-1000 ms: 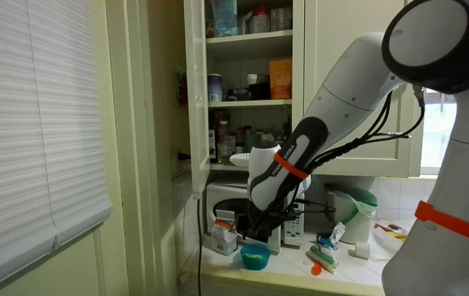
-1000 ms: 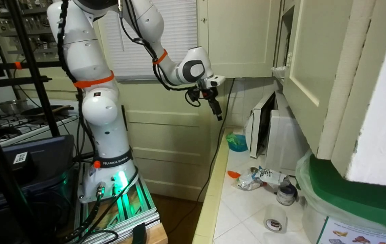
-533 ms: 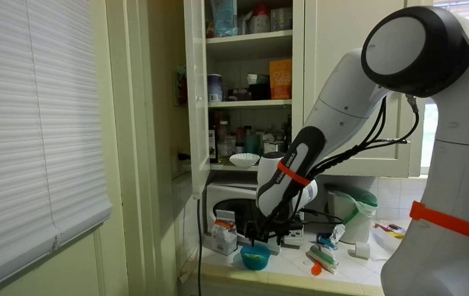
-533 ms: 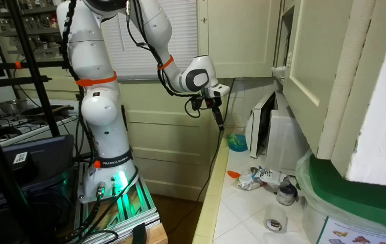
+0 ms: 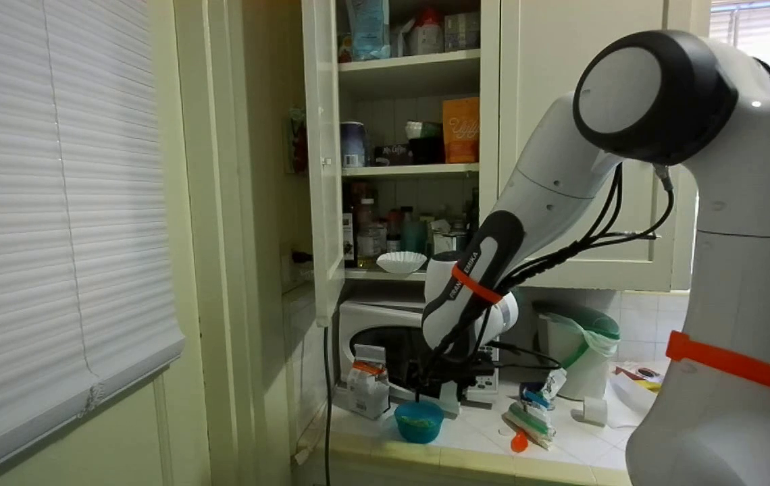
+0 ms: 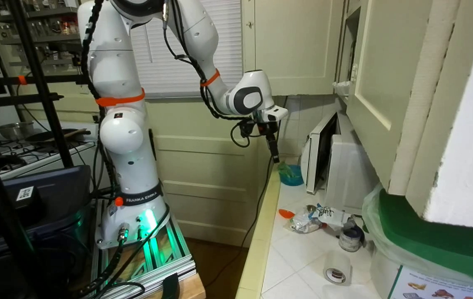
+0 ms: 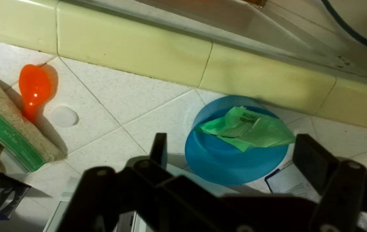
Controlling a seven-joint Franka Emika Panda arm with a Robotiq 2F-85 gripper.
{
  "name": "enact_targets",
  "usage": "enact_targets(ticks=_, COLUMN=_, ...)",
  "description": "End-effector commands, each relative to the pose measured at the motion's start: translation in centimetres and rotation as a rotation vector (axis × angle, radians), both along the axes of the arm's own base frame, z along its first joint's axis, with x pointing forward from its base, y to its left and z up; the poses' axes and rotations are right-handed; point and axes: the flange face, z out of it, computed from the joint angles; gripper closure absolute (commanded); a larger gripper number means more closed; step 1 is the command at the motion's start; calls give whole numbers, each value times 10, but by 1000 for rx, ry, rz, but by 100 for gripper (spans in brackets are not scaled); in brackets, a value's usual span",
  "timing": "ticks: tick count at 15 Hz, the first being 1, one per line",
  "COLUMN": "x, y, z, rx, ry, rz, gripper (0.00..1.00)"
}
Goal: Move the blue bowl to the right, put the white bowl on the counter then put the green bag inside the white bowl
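Above the blue bowl [image 7: 233, 167], the tool [image 7: 231, 149] is held wide with nothing gripped; in the wrist view it is spread to either side of the bowl, though whether the rim is touched cannot be told. The spread appears to be meant for a grasp on the bowl, so that it can be shifted right and room gained on the bench [image 7: 132, 87]; the green bag [image 7: 251, 129] inside might be caught too. The white bowl [image 5: 401, 262] is set on a low shelf [image 5: 358, 275] of the open cupboard, presumably stored there until its turn.

Within the blue bowl, the bag is laid crumpled, one end brought up to the rim. What the white bowl holds is not shown. A clear packet with a green band [image 7: 14, 129] is filled with something pale and grainy; the bin [image 5: 577, 378] is lined with plastic, its contents hidden.
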Motion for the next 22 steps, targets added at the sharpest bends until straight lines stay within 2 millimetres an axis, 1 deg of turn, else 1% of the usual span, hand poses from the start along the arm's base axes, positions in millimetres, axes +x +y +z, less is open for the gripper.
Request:
enact_targets(ticks=1, x=25, y=-16, z=-22, rx=28, ry=34, rz=-75, gripper=0)
enact_targets(ticks=5, x=42, y=-28, z=-47, rx=44, ry=48, rz=-133, gripper=0)
enact_targets(ticks=9, x=41, y=-31, z=-71, rx=70, ry=46, rz=-166, gripper=0)
enact_targets(ticks=15, x=39, y=-36, z=-81, rx=114, ry=-124, rz=-238, gripper=0)
enact_targets(ticks=17, x=39, y=-38, z=-88, rx=125, ry=-136, rz=-263, gripper=0)
enact_targets(ticks=19, x=37, y=-40, z=-92, rx=135, ry=-133, rz=-283, gripper=25)
enact_targets(ticks=20, x=34, y=-41, z=-93, rx=140, ry=-133, rz=-295, gripper=32)
enact_targets(ticks=21, x=32, y=-41, z=-93, rx=142, ry=-130, rz=-300, gripper=42)
enact_targets(ticks=22, x=30, y=-42, z=-93, rx=146, ry=-128, rz=-308, gripper=50)
